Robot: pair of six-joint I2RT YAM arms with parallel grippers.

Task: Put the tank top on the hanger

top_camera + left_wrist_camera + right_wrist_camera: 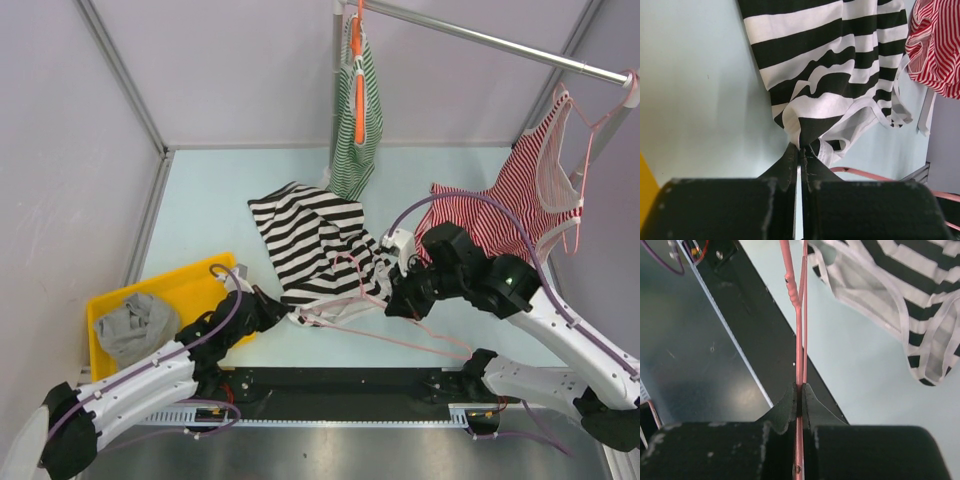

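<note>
The black and white striped tank top (315, 240) lies spread on the pale green table, its strapped end toward the arms. My left gripper (281, 304) is shut on a pinch of its near strap end, seen bunched at my fingertips in the left wrist view (802, 148), where the tank top (825, 65) fans away. The pale pink wire hanger (400, 335) is held up above the table, its end at the top's straps. My right gripper (393, 305) is shut on the hanger's wire (800, 330), which runs straight out from my jaws in the right wrist view (801, 386). The top's pale-edged straps (920, 340) lie just right of it.
A yellow bin (200, 290) with a grey cloth (135, 325) sits at the left. A green-and-white top on an orange hanger (357, 110) and a red-and-white top (530, 190) hang from the rail (500, 45) at the back. The black base rail (350, 385) runs along the near edge.
</note>
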